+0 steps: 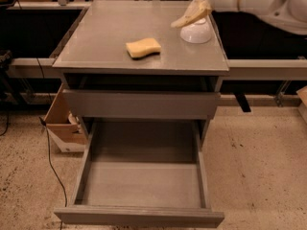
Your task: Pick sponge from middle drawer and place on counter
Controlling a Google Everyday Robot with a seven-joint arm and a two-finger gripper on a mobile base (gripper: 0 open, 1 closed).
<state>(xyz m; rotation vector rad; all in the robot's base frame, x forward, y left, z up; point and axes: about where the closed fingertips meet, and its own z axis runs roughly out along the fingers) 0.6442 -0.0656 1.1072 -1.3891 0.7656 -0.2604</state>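
Observation:
The pale-yellow sponge lies flat on the gray counter, near its middle. The middle drawer is pulled out wide below and its floor is bare. My cream-coloured gripper hangs from the white arm at the upper right, raised above the counter over the white bowl, well to the right of the sponge and not touching it. It holds nothing.
A white bowl stands on the counter's right side, under the gripper. The closed drawer front sits above the open drawer. A cardboard box and a cable lie on the floor at the left.

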